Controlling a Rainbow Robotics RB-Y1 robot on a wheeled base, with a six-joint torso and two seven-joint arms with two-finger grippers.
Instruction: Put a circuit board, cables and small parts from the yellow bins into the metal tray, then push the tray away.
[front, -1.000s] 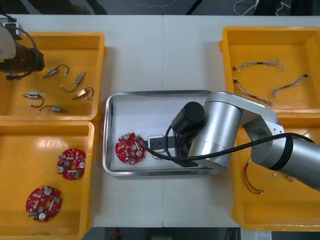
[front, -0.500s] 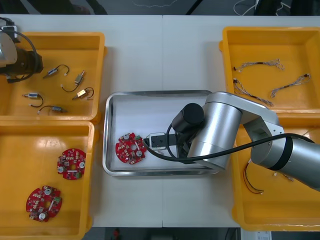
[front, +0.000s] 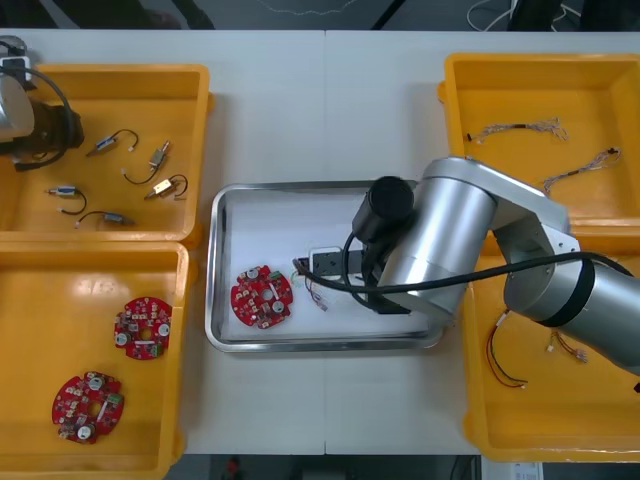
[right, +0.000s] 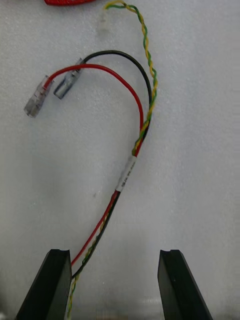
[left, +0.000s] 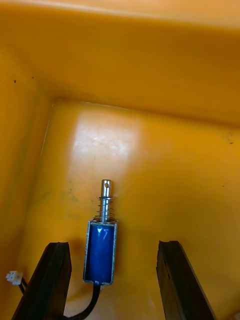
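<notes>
A red circuit board (front: 261, 296) lies in the metal tray (front: 300, 187), which is white inside. Beside it rests a red and yellow cable (front: 316, 295), seen up close in the right wrist view as red, black and twisted yellow-green wires (right: 132, 150) on the tray floor. My right gripper (front: 318, 264) (right: 114, 252) hovers over the cable, open, and the wires run just inside one finger (right: 50, 280). Over the far-left yellow bin (front: 190, 80) my left gripper (left: 111, 245) is open, with a blue small metal part (left: 101, 245) lying between its fingers.
Several small metal parts (front: 160, 170) with black leads lie in the far-left bin. Two more circuit boards (front: 140, 328) sit in the near-left bin (front: 180, 300). Twisted cables (front: 515, 130) fill the far-right bin; a red and black cable (front: 505, 365) lies in the near-right one.
My right gripper has opened and let go of the cable, which now lies in the tray, and it has drawn back toward the tray's far side. The left arm shifted slightly.
</notes>
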